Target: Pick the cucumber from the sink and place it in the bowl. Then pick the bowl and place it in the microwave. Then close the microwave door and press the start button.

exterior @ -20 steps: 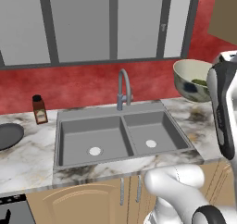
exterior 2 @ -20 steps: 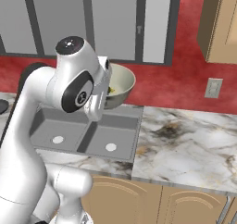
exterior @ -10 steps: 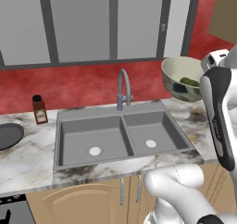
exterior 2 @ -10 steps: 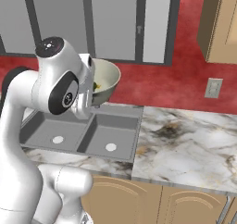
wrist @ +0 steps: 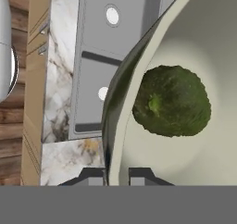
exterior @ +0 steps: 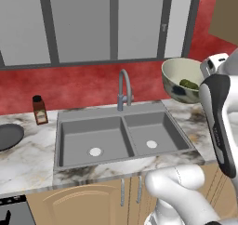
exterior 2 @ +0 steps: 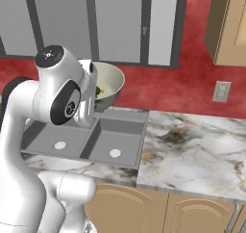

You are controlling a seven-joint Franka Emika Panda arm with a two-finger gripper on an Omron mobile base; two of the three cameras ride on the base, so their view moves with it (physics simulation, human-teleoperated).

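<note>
Hand view: my gripper (wrist: 116, 176) is pinching the bowl (wrist: 194, 56) rim, cucumber (wrist: 171, 108) w/in; microwave, door, start btn remaining.

Marble counter (exterior: 28, 156) bears bottle (exterior: 39, 110), perhaps pan (exterior: 8, 136).

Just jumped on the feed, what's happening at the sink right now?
The gripper is clamped on the rim of the bowl and holds it up in the air above the counter, to the right of the faucet. The cucumber lies inside the bowl. Below, the sink has nothing in either basin.
</note>
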